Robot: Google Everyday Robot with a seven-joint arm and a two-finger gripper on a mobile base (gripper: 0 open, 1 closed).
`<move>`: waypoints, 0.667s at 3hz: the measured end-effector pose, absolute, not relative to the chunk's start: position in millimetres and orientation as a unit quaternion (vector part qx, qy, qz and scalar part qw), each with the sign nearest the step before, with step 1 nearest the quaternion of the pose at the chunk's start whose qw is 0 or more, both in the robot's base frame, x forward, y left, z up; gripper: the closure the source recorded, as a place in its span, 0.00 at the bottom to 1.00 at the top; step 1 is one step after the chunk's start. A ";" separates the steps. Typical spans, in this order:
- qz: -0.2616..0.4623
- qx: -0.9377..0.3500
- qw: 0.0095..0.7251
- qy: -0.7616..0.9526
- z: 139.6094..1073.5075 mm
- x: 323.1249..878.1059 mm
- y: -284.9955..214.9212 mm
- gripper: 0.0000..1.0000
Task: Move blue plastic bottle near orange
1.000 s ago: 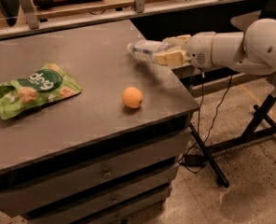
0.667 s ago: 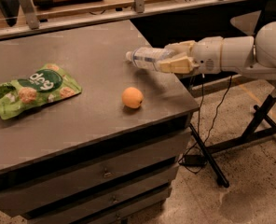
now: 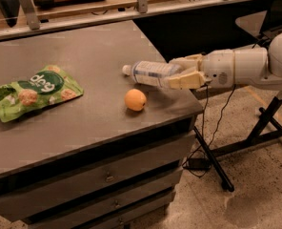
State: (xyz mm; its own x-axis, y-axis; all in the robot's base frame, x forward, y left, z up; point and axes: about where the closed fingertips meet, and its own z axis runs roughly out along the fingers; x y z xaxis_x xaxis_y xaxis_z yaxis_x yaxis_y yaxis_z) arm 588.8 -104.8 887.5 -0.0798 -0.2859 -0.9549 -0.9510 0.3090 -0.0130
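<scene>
Pinching the clear blue plastic bottle [image 3: 148, 73] at its base, the beige two-finger claw [image 3: 177, 74] holds it sideways over the grey desk [image 3: 93, 46]. The bottle is just behind the small round orange [image 3: 135, 99].

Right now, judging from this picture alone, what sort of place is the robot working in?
Probably a lab or workshop: a grey drawer cabinet, a speckled hard floor with loose cables and a black metal stand. The gripper holds the blue plastic bottle over the cabinet, near the orange.
</scene>
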 end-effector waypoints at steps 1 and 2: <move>0.358 -0.485 0.468 0.646 880.9 585.0 -105.3 0.86; 0.366 -0.489 0.459 0.645 876.6 583.2 -97.8 0.54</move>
State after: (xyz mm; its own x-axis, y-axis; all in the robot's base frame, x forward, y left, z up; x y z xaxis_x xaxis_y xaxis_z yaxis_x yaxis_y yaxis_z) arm 583.2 -97.8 876.6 -0.1011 -0.2944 -0.9503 -0.9667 0.2547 0.0240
